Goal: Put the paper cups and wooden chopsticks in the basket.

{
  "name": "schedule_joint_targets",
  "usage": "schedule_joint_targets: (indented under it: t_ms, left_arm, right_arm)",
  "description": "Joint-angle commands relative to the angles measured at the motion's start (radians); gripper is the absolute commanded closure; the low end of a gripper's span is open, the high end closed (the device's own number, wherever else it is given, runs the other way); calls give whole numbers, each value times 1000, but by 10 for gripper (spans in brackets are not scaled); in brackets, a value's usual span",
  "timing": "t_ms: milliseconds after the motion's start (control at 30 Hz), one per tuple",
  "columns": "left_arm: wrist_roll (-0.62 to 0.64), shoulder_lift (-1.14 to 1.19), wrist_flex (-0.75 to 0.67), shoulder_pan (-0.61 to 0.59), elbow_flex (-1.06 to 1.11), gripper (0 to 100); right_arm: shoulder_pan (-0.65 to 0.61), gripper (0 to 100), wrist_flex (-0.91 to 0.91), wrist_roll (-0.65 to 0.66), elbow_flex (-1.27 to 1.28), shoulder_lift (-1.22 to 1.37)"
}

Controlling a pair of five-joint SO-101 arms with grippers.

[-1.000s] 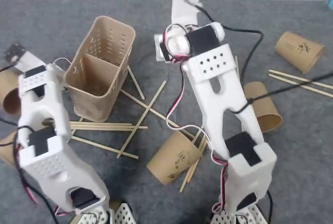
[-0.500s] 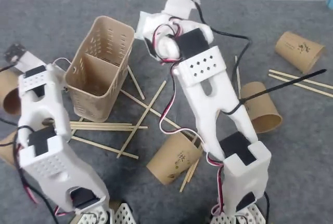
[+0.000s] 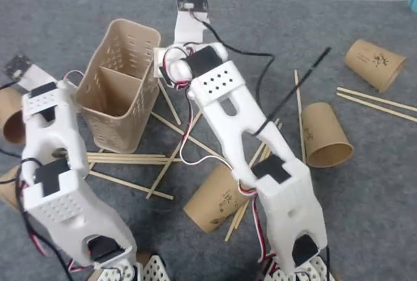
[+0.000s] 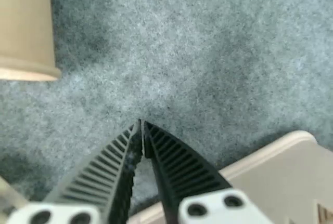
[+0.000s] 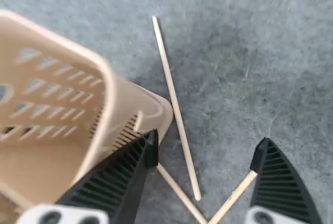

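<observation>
Right claw (image 5: 208,141) open, empty, beside basket (image 5: 104,73) corner, over a loose chopstick (image 5: 174,104). Left claw (image 4: 141,125) closed, empty. Paper cups (image 3: 218,197) lie scattered on surface (image 3: 365,216). Chopstick pickup looks in hand; next: lower astride it, pinch.

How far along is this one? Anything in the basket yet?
Nothing looks done: what shows of the basket inside is bare. Nothing in hand either: the right gripper is open beside the basket's corner, over chopsticks; the left gripper is shut on nothing. Left: the cups and chopsticks in view lie on the carpet.
</observation>
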Motion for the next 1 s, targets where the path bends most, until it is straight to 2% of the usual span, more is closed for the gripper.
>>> schedule_joint_targets:
  t_ms: [0,200,333,533,867,967]
  left_arm:
    - [6,-11,6,2,-45,987]
    - [6,-11,6,2,-45,987]
    - [6,-11,6,2,-45,987]
    - [8,-11,6,2,-45,987]
    - [8,-11,6,2,-44,987]
    - [8,-11,6,2,-45,987]
  right_arm:
    - [-5,700,-22,17,-66,-15]
    - [-4,700,134,17,-201,-110]
    - [-10,700,166,6,-282,-160]
    - [-10,700,163,-164,-393,-147]
    - [-30,700,-53,-158,-402,179]
    - [-44,710,-61,-114,-434,223]
